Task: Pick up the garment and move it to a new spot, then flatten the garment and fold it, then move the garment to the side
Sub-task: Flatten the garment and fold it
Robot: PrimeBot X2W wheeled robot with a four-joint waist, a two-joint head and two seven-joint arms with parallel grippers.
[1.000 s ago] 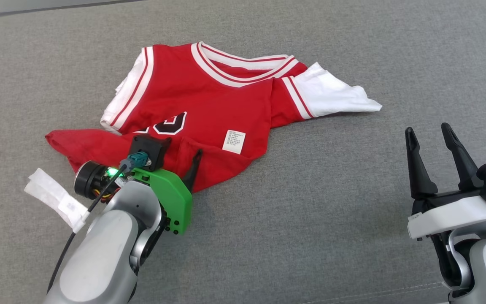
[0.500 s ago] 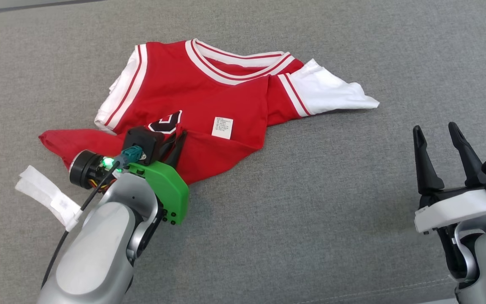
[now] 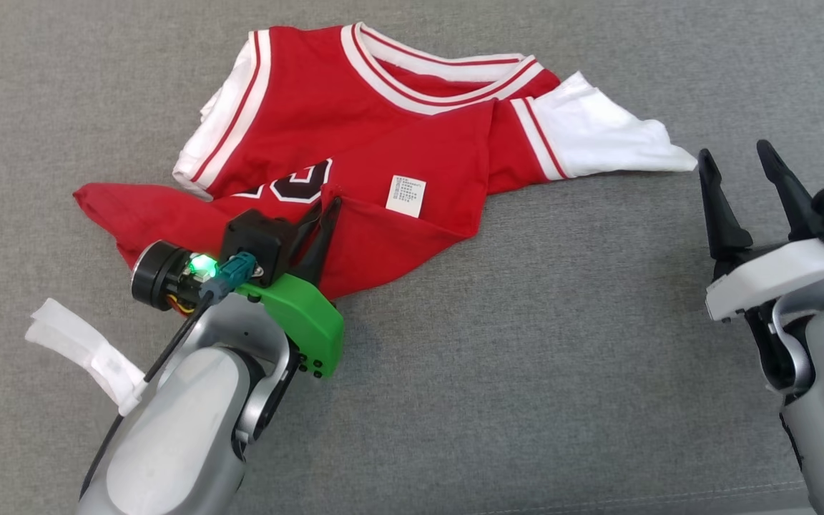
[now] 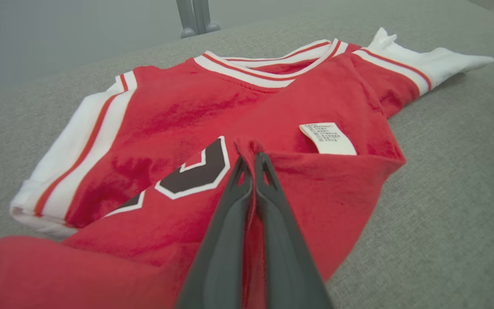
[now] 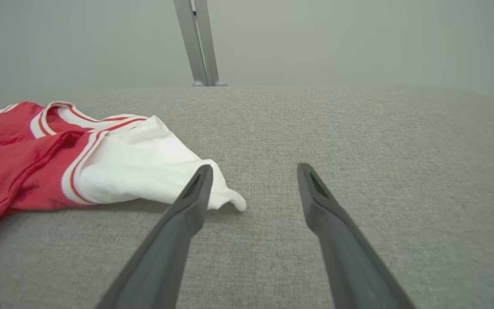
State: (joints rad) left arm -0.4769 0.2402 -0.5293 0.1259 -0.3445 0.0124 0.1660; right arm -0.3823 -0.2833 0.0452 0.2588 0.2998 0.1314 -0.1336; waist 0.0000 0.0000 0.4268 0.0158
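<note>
On grey fabric (image 3: 526, 322), rumpled red jersey (image 3: 383, 136)

Head high, wrists low, common garment (image 3: 312, 121)

**Free room and obstacles about the jersey.** Bare grey cushion (image 3: 541, 343) runs unobstructed along the near side of the jersey (image 3: 355, 114) and out to its right. At the jersey's near-left part, approach is blocked by the left gripper (image 3: 327, 207), its fingers pinched together on a raised fold of red cloth, and by its forearm. Just off the tip of the jersey's white sleeve (image 3: 598, 139) stands the right gripper (image 3: 735, 154), jaws apart. Beyond the jersey's far edge rises a grey metal post (image 5: 200, 43).
</note>
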